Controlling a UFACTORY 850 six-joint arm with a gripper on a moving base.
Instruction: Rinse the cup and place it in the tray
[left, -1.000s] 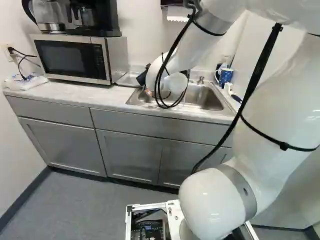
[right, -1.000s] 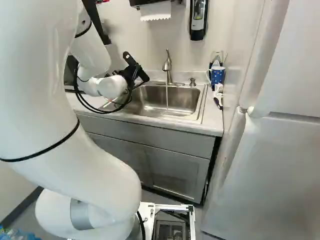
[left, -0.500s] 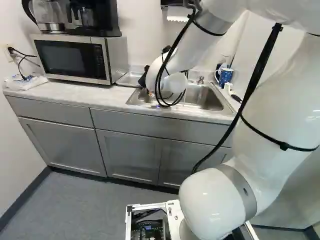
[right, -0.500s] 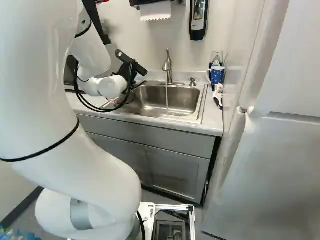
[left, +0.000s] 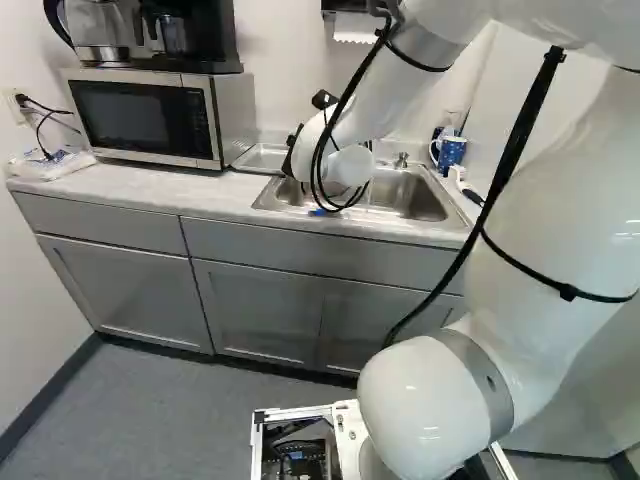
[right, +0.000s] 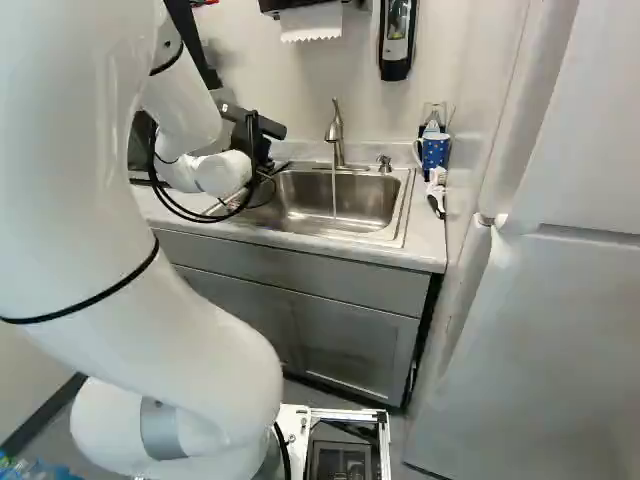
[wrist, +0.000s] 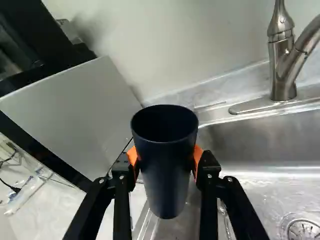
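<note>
The gripper (right: 262, 146) has its fingers apart by the width of the dark cup (wrist: 167, 170), with orange pads (wrist: 132, 156) touching it from two sides. This cup points its mouth upward, long axis nearly upright, over the microwave-side edge of the sink (right: 403, 215). Beside the sink are the metal tray (left: 258, 159), then the microwave (left: 145, 118); behind, the faucet (right: 336, 135) runs water.

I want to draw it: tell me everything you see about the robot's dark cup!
The dark navy, round cup may be plastic. It is tall, its wide open rim turned partly toward the wrist camera, its base narrower; no handle shows. The black gripper squeezes it from both sides, its orange pads touching it nearer the rim. The inside is too dark to tell if it holds water. Behind it shows the steel sink's edge.
</note>
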